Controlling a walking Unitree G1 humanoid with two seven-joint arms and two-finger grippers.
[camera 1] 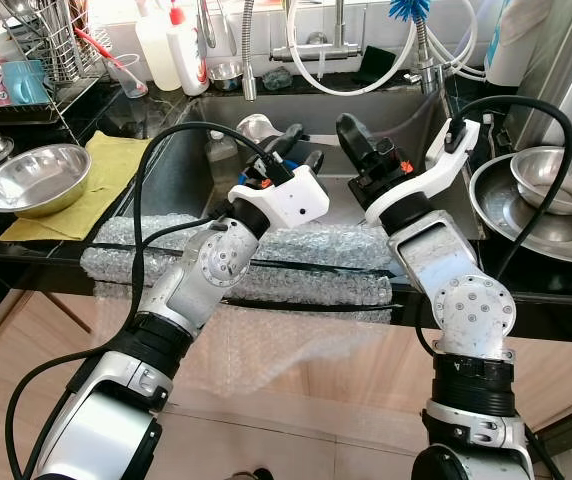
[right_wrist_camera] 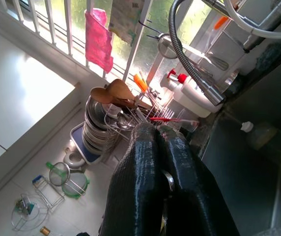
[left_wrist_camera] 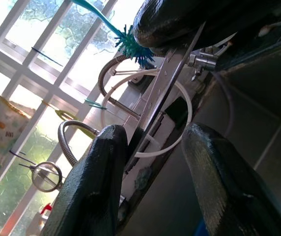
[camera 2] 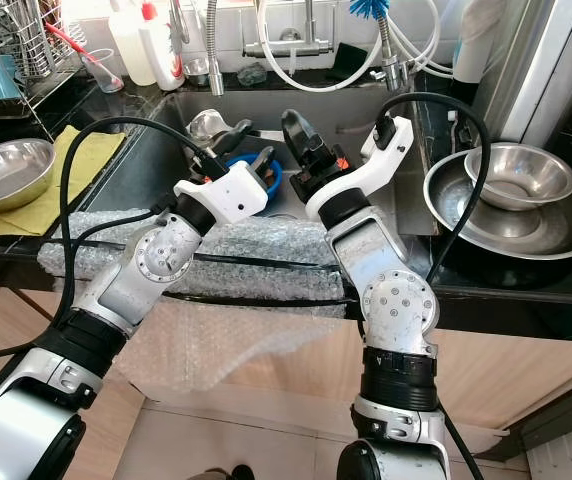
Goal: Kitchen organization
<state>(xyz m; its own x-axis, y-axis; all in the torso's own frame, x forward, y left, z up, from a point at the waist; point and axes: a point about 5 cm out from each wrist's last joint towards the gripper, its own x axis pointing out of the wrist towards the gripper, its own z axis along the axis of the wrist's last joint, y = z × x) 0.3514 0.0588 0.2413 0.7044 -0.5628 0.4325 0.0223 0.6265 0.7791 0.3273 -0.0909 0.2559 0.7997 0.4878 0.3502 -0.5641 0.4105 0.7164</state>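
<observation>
Both pincers over sink (camera 1: 386,110): left pincer (camera 1: 296,150) parted, right pincer (camera 1: 351,135) closed.

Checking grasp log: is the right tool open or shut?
Shut: right tool shows its two black fingers pressed together over the steel sink.

My left gripper (camera 1: 291,150) hides most of the blue object (camera 2: 262,172) in the sink (camera 1: 191,150), so I can't name it. The right-hand steel basin (camera 1: 526,215) is cut off by the frame edge. On the right wrist view my fingers (right_wrist_camera: 153,167) cover what lies behind them.
</observation>
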